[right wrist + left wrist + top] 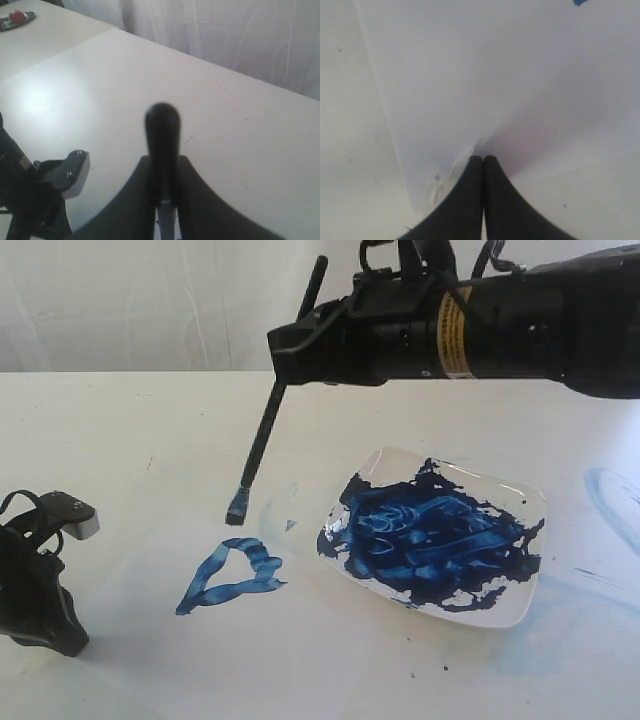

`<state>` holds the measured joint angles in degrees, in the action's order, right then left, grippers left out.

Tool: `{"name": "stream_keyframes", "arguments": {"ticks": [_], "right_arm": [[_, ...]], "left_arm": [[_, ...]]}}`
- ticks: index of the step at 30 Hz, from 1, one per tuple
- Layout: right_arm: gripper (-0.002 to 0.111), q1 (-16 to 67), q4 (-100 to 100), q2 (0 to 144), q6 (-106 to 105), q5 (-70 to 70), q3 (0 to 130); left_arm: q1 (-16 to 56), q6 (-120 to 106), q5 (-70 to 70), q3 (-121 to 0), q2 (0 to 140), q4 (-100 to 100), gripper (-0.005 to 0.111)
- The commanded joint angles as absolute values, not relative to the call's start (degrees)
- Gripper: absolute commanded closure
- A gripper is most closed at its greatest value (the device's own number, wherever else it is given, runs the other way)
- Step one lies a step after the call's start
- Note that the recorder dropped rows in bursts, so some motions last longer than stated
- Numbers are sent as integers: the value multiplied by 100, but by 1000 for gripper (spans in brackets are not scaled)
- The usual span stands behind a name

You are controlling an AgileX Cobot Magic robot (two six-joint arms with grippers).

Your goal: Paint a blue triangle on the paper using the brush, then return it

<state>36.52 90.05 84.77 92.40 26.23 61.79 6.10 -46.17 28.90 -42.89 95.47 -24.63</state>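
Two black arms, each ending in a matte tool

The right arm (540, 320) is showing a glossy black barrel wearing a yellow label (456, 335) with dark print, and thin black cables (487, 260) are looping above its housing. The right tool (162, 167) is tapering into two curved, dull-black fingers (205, 200). The left tool (483, 162) is showing the same smooth black fingers, and a pale grey block (78, 517) with two small screws (68, 174) is sitting on its body.
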Motion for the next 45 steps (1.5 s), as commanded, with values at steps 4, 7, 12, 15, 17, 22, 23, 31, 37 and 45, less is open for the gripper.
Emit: {"name": "stream_keyframes", "arguments": {"ticks": [4,7,12,15,17,22,23,31,37,45], "right_arm": [[108,2708,8863,8750,9909,4398,6500],[108,2390,9204,8840,10109,4676,6499],[108,2284,9872,8881,10229,5009,6447],[108,2284,9983,8908,10229,5029,6447],[108,2284,9983,8951,10160,5029,6447],[108,2295,9732,9208,9849,5190,6447],[108,2295,9467,9264,9610,5190,6447],[108,2295,9197,9641,9292,5009,6447],[108,2295,9229,9652,9292,4769,6447],[108,2295,9241,9738,9272,4780,6447]], "left_arm": [[646,-4627,3015,-4242,9546,-2543,107],[646,-4627,3026,-4242,9546,-2543,107],[646,-4627,2984,-4242,9546,-2543,107],[646,-4627,2984,-4242,9546,-2543,107],[646,-4627,2998,-4242,9546,-2543,107],[646,-4627,3013,-4242,9546,-2543,107],[646,-4627,3025,-4242,9546,-2543,107],[646,-4627,3025,-4242,9546,-2543,107],[646,-4627,3024,-4242,9546,-2568,107],[646,-4627,3024,-4242,9546,-2568,107]]}}
